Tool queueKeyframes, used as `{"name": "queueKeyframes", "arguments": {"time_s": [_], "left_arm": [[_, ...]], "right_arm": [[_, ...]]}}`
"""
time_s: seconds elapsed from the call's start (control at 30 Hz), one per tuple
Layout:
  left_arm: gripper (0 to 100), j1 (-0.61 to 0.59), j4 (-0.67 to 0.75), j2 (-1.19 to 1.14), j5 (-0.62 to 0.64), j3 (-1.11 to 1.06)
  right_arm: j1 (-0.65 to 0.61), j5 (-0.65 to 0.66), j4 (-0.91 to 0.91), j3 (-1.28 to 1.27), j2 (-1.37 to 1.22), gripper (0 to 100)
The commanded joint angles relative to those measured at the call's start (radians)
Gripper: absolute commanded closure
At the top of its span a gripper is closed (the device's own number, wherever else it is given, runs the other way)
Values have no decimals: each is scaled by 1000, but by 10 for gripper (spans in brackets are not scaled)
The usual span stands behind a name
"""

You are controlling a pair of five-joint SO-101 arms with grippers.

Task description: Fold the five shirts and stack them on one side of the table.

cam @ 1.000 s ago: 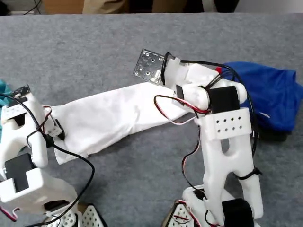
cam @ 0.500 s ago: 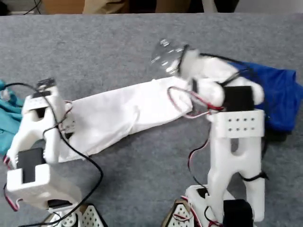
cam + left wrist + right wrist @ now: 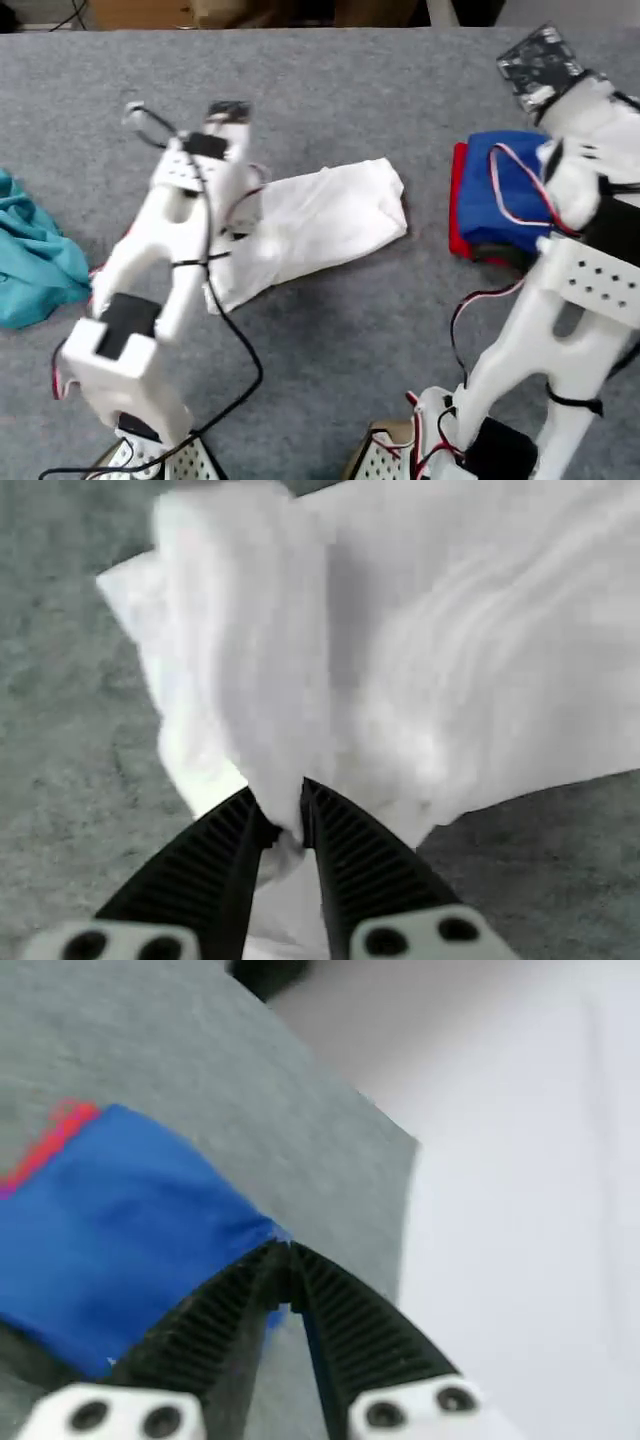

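Left gripper is down on the white shirt, fingers clamped on a raised fold of the cloth. You can see the fabric bunched up and drawn into the pinch in the left wrist view. The shirt itself sits mid-table, lying on a slant, rumpled, its near end tucked under the left arm.

Over to the right: the right gripper hangs above the corner of the blue shirt, fingers pressed together at the tips. They have no cloth between them.

The blue shirt is folded and sits on top of a red shirt at the right side of the table. A red edge shows along the blue one's left side and near corner.

Far left, a teal shirt lies crumpled at the table's edge, well apart from the white one.

The table is covered in grey felt-like cloth, flat and even across the top. Its far edge runs straight, with dark and tan shapes in the room behind. From the right wrist, the grey ends at a corner and a pale surface lies beyond it.
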State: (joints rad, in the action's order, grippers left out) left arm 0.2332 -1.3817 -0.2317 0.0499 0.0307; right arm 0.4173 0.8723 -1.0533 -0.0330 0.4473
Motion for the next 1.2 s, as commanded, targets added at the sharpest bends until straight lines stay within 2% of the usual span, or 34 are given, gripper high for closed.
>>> {"name": "queueKeyframes", "arguments": {"time_s": [0.0, 0.33, 0.57, 0.73, 0.93, 1.17], "left_arm": [[982, 107, -40, -61, 9, 176], [982, 253, -176, -374, 60, 715], [982, 285, -279, -572, 94, 1108], [982, 285, -282, -673, 94, 1336], [982, 333, -275, -745, 94, 1453], [982, 370, -187, -788, 94, 1453]], "right_arm": [[59, -8, 44, 42, 31, 993], [62, -8, 46, 42, 30, 993], [62, 21, 46, 50, -10, 993], [64, 29, 46, 50, -15, 993], [64, 31, 44, 50, -19, 993], [64, 31, 44, 50, -21, 993]]}}
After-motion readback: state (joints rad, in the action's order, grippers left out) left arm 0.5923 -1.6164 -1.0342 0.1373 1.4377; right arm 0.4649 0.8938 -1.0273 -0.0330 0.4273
